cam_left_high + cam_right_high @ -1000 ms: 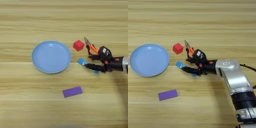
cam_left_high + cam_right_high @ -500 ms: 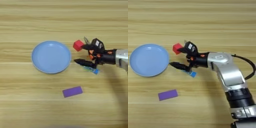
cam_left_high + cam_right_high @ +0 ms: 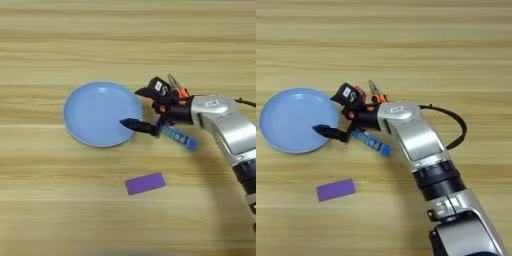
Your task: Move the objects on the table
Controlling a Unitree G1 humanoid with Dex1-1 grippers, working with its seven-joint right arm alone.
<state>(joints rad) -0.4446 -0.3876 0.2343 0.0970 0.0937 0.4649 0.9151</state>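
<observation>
My right gripper (image 3: 131, 106) hangs open at the right rim of the round light-blue plate (image 3: 95, 120), one black finger above the other, nothing between them. Just behind its lower finger, the blue tube with a white label (image 3: 178, 136) lies slanted on the table (image 3: 60, 210). Orange-handled pliers (image 3: 178, 91) poke out behind the wrist. A flat purple block (image 3: 144, 183) rests nearer the front. The red cube is hidden where the gripper now is. In the right eye view the gripper (image 3: 326, 114) overlaps the plate (image 3: 286, 120) rim.
The silver forearm (image 3: 416, 140) with a black cable (image 3: 458, 127) runs from the bottom right up across the table to the gripper. The purple block (image 3: 336, 190) lies left of the arm.
The gripper has moved left, from beside the tube to the plate's right rim, and now covers the spot where the red cube showed. The tube stays on the table behind it.
</observation>
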